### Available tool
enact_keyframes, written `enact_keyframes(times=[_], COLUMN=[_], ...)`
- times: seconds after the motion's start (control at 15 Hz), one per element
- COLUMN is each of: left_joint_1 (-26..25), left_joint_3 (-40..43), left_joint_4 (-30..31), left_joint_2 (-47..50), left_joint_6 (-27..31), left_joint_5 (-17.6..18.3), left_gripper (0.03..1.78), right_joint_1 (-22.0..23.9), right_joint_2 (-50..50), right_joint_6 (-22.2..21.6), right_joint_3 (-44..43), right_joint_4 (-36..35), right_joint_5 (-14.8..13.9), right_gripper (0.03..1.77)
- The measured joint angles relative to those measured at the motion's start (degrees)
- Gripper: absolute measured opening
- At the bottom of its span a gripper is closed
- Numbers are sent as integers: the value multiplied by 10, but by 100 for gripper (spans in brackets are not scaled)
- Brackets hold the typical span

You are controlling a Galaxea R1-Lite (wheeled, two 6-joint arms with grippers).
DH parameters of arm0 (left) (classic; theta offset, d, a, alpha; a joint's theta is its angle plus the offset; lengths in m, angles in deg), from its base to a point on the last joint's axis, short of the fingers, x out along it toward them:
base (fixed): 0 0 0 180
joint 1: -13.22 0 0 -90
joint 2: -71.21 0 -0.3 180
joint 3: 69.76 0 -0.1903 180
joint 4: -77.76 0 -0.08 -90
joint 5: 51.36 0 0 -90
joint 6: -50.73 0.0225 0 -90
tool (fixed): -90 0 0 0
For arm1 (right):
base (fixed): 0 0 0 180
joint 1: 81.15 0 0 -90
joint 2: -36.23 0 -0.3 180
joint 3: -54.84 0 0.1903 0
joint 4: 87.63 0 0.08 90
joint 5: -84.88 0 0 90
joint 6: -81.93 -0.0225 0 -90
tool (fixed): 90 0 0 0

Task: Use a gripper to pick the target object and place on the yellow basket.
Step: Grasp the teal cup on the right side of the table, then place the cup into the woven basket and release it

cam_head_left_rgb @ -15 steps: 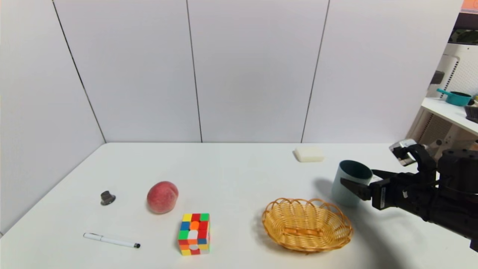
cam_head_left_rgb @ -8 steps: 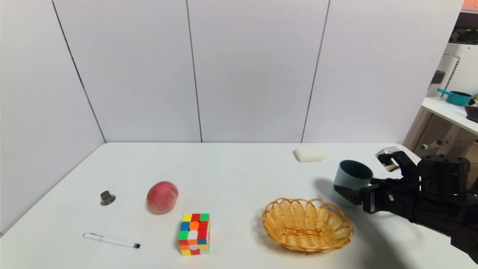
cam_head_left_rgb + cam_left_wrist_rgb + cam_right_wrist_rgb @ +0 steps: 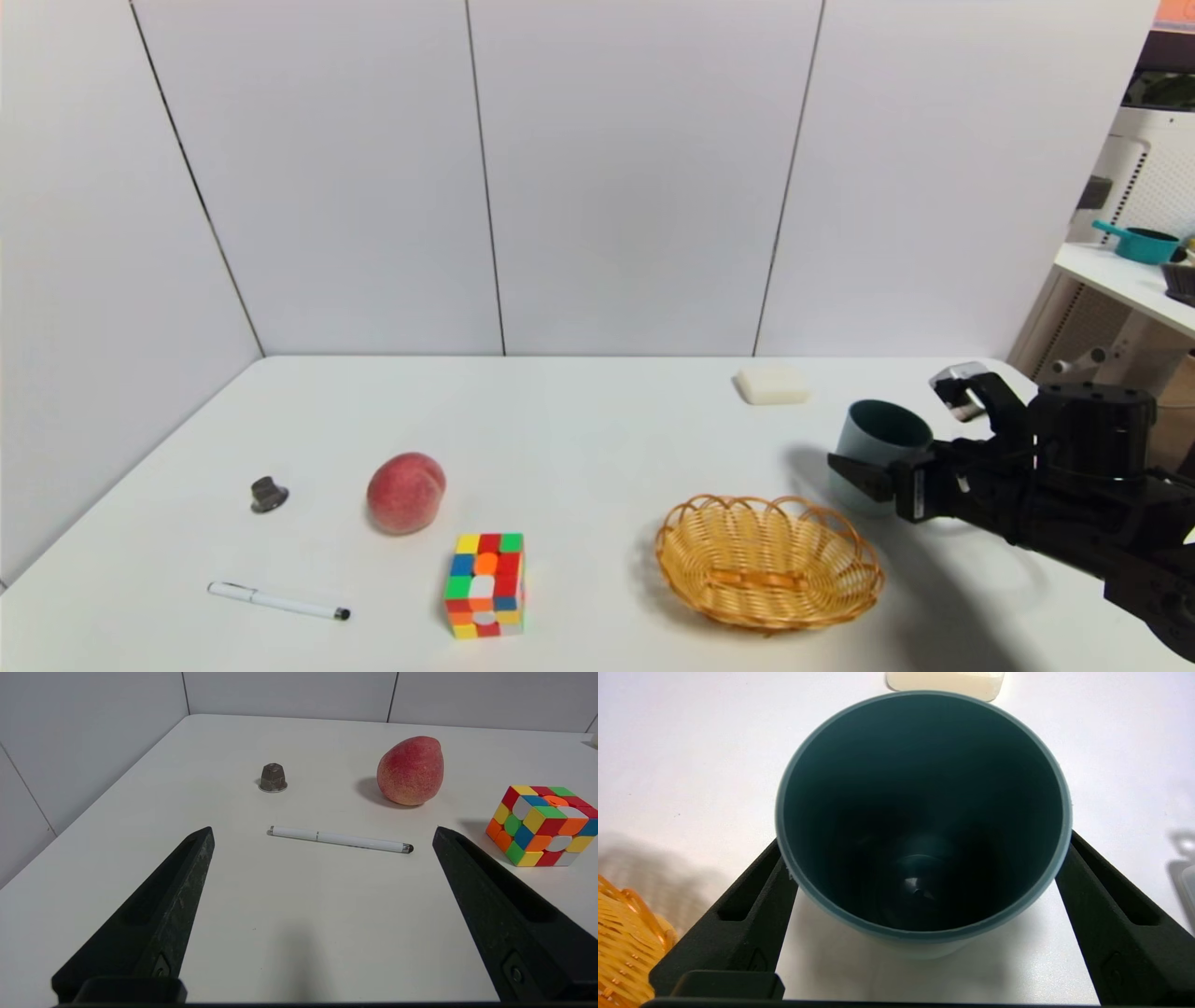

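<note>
The pale blue-grey cup (image 3: pixel 866 446) stands upright on the white table, just behind and to the right of the yellow wicker basket (image 3: pixel 845 534). My right gripper (image 3: pixel 882 459) reaches in from the right at cup height. It is open, one finger on each side of the cup. In the right wrist view the cup (image 3: pixel 924 812) fills the space between the fingers (image 3: pixel 752 905), which pass under its rim; a corner of the basket (image 3: pixel 621 947) shows. My left gripper (image 3: pixel 322 830) is open over bare table near the pen, outside the head view.
A red-pink peach (image 3: pixel 406 492), a colourful cube (image 3: pixel 485 583), a white pen (image 3: pixel 278 601) and a small grey cap (image 3: pixel 269 494) lie on the left half. A white block (image 3: pixel 772 385) sits behind the cup. A shelf with a teal pan (image 3: pixel 1139 245) stands far right.
My right gripper has slid leftward, so its fingers now reach further along both sides of the cup. The cup and basket have not moved.
</note>
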Motion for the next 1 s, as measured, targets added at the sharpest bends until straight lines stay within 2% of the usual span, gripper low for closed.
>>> enact_keyframes(times=[0.47,0.67,0.73,1.0], left_joint_1=[0,0,0,0], left_joint_3=[0,0,0,0], left_joint_4=[0,0,0,0], left_joint_2=[0,0,0,0], left_joint_6=[0,0,0,0], left_joint_5=[0,0,0,0], left_gripper=[169,169,169,169], right_joint_1=[0,0,0,0], right_joint_2=[-17,-21,-21,-19], right_joint_6=[-1,-1,-1,-1], right_joint_3=[-21,-25,-26,-26], right_joint_4=[-1,0,0,1], right_joint_5=[0,0,0,-1], right_gripper=[169,125,118,116])
